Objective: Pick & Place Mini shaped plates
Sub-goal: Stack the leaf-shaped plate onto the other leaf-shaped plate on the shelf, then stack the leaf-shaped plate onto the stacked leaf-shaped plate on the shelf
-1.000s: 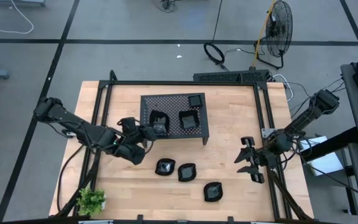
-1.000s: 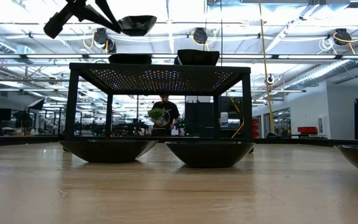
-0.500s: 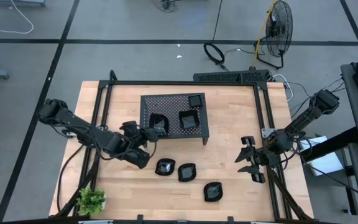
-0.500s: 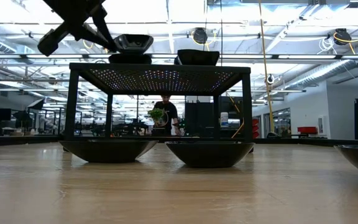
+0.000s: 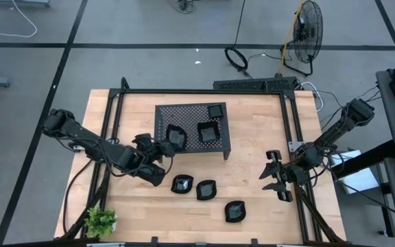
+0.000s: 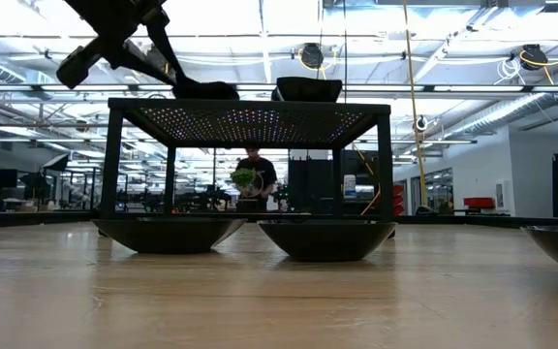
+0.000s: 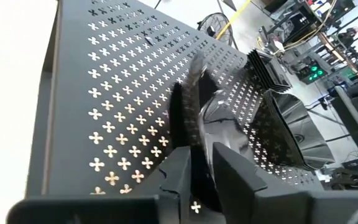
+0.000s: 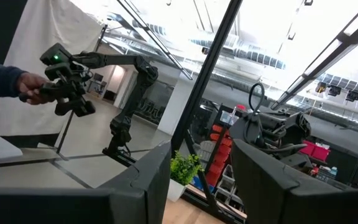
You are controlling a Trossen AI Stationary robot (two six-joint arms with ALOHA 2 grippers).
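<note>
On top of the black perforated rack [image 5: 192,129], near its left edge, the left gripper [image 5: 164,144] is opening its fingers [image 7: 182,174] around the rim of a mini plate [image 5: 175,136]. From the left wrist view that glossy black dish [image 7: 213,124] looks tipped up on edge rather than lying flat, its long axis running away from the gripper across the rack top. From the low view it sits right down at the rack surface [image 6: 206,90].

Two more square dishes are on the rack: one around the middle [image 5: 206,131], one smaller at the back right corner [image 5: 216,110]. Three more plates lie on the wooden table [image 5: 259,116] in front of the rack: [image 5: 182,184], [image 5: 206,190], and [image 5: 235,211] further right, all flat with open side up.

Right gripper [image 5: 274,175] hangs well right of the rack, near the table's right edge, fingers spread apart and holding nothing.

Small green plant [image 5: 101,221] sits far front-left of the rack. No readable writing or labels on anything I can see.
</note>
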